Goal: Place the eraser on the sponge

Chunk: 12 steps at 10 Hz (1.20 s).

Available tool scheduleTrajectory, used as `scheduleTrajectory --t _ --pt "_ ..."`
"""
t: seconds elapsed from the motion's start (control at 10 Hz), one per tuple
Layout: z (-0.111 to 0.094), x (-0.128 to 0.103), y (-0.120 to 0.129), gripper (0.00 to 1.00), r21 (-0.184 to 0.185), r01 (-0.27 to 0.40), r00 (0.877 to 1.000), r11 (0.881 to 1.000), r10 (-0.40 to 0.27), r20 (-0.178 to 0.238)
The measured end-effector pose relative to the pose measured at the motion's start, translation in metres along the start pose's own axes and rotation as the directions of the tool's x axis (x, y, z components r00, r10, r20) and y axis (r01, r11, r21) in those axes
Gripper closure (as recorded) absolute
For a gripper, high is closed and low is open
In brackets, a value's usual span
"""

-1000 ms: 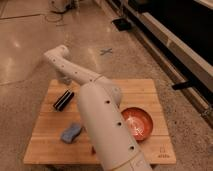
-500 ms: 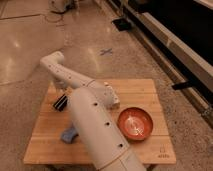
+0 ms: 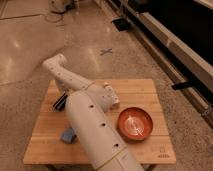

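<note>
The eraser (image 3: 59, 103) is a small dark block with pale stripes near the left edge of the wooden table (image 3: 140, 88). Only its left part shows past my white arm (image 3: 92, 132). The sponge (image 3: 68, 135) is a light blue pad at the table's front left, and my arm covers its right side. My arm rises from the bottom of the view, bends at an elbow (image 3: 55, 65) behind the table, then comes down toward the eraser. My gripper (image 3: 64, 96) sits at that end, right over the eraser and mostly hidden by the arm.
A red-orange bowl (image 3: 135, 124) stands on the right half of the table. Polished floor with a taped cross (image 3: 106, 51) lies behind the table. A long dark counter (image 3: 175, 35) runs along the right side.
My arm has swung left and toward the camera, covering more of the sponge and the eraser. The bowl, eraser and sponge have stayed where they were.
</note>
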State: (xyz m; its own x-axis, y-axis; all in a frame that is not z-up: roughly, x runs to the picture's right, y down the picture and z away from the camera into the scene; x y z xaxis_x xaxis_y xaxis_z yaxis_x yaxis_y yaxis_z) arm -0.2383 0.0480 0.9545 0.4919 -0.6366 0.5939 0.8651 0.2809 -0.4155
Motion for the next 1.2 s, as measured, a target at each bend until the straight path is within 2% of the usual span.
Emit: scheduleTrajectory --t 0.2,0.4,0.8,0.9,1.0,1.2 --pt "0.008 -0.001 -0.002 0.23 -0.002 -0.009 1.000 1.000 0.009 0.012" --pt "0.010 -0.005 -0.008 0.40 0.014 -0.017 0.999 1.000 0.016 0.028" --pt "0.004 -0.009 -0.013 0.84 0.045 -0.025 0.998 0.999 0.023 0.054" --pt "0.002 -0.009 -0.012 0.92 0.049 -0.026 0.998 0.998 0.023 0.056" --pt "-0.001 -0.008 -0.009 0.98 0.050 -0.027 0.998 0.998 0.024 0.060" --pt "-0.006 -0.004 -0.004 1.00 0.067 -0.038 0.997 0.997 0.034 0.064"
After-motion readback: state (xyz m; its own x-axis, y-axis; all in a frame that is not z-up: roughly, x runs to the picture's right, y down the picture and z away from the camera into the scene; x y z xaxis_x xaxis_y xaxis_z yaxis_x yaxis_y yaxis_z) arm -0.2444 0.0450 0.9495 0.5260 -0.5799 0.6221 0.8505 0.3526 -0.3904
